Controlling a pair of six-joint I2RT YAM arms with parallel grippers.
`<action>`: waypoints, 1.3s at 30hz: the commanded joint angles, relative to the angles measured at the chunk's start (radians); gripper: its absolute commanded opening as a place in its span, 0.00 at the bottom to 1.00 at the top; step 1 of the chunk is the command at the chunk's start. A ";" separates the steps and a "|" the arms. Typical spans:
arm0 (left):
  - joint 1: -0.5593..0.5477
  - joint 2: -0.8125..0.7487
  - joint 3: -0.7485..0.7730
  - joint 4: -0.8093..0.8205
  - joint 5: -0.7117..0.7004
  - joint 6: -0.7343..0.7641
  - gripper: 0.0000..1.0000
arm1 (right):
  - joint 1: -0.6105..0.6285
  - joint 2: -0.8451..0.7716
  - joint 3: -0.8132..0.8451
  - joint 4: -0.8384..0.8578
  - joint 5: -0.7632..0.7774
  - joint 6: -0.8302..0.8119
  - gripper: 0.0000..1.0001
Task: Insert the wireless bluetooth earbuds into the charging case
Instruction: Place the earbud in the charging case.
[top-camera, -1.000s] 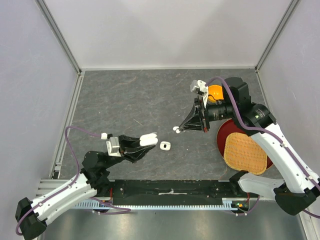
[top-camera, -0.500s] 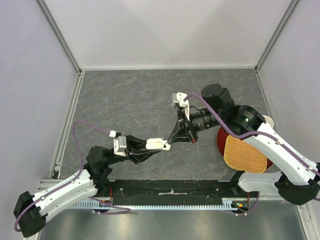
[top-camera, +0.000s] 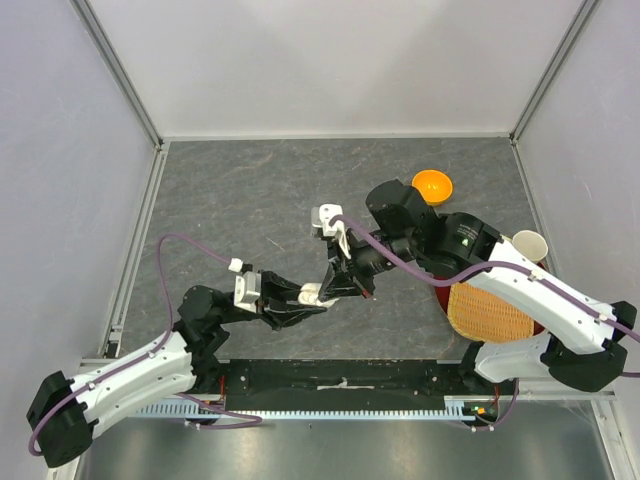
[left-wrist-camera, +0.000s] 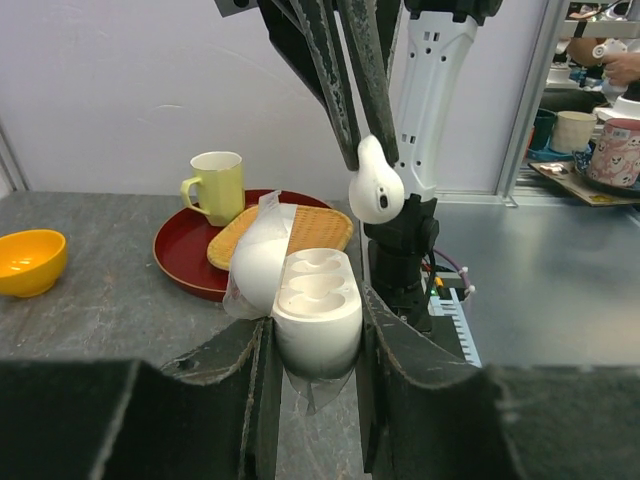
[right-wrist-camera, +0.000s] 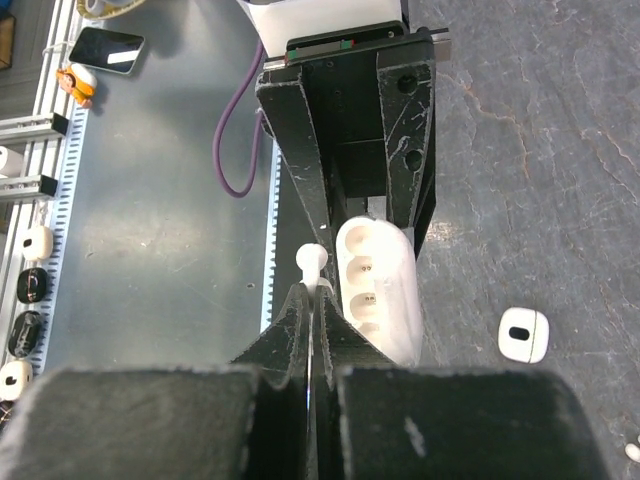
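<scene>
One earbud (left-wrist-camera: 377, 187) was pinched by its stem between the fingertips of the right gripper (right-wrist-camera: 312, 292), whose jaws were drawn almost together on it. Its rounded head hung just above the charging case (left-wrist-camera: 316, 305) and a little to one side, not touching it. That case was held off the table (top-camera: 250, 200) near the middle of its near edge. It sat clamped by its sides in the left gripper (top-camera: 305, 297), whose jaws were part open, as wide as the case body. The lid (left-wrist-camera: 258, 268) stood hinged open and the two sockets (left-wrist-camera: 318, 292) faced up, bare.

From overhead, the two grippers met tip to tip and the earbud could not be picked out among the white parts. The left wrist view showed the vertical gap between earbud and sockets. The right wrist view showed the earbud's head just beside the far end of the case rather than over a socket. It alone also showed a second white case (right-wrist-camera: 523, 335), shut and lying on the table to the right of the held one. A tiny white speck at that view's lower right edge was too small to identify.

Counted: one earbud in view, two cases, two sockets. On the right of the table were one orange bowl (top-camera: 432, 185) toward the far side, one red tray (left-wrist-camera: 178, 255), one woven mat (left-wrist-camera: 310, 228) lying on the tray, and one pale mug (left-wrist-camera: 218, 185) standing at the tray's edge.
</scene>
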 joint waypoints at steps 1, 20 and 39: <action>-0.003 0.015 0.049 0.070 0.053 -0.039 0.02 | 0.023 0.012 0.056 -0.010 0.048 -0.028 0.00; -0.001 0.038 0.076 0.073 0.125 -0.064 0.02 | 0.077 0.070 0.109 -0.096 0.168 -0.062 0.00; -0.001 0.014 0.061 0.085 0.056 -0.044 0.02 | 0.123 0.095 0.117 -0.104 0.260 -0.051 0.25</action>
